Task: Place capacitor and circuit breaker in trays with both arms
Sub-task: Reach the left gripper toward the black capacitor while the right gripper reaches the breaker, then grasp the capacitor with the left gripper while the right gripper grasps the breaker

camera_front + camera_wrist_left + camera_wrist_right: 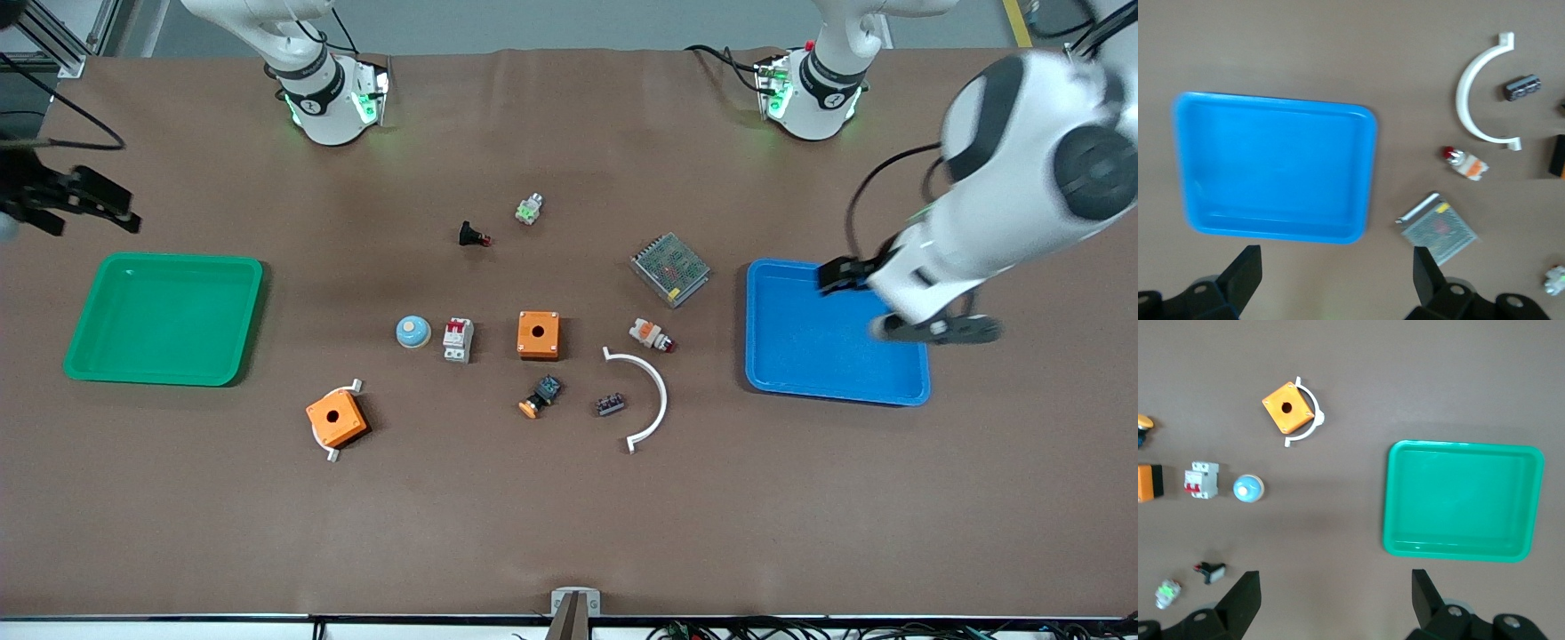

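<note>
The capacitor [610,404], a tiny dark block, lies on the table inside the curve of a white bracket [655,400]; it also shows in the left wrist view [1522,88]. The circuit breaker [459,340], white with red levers, lies beside a blue dome button [413,332]; it also shows in the right wrist view [1201,481]. My left gripper [889,307] is open and empty, up over the blue tray [800,356], with its fingers wide apart in its wrist view [1335,277]. My right gripper [120,206] is open and empty, up over the table by the green tray [164,318], and shows in its wrist view [1335,600].
Two orange boxes [539,335] [337,418], a metal mesh module [670,268], a white-and-orange cylinder [651,335], an orange-capped push button [540,396], a black red-tipped switch [473,236] and a small white-green part [529,210] lie mid-table. Both trays hold nothing.
</note>
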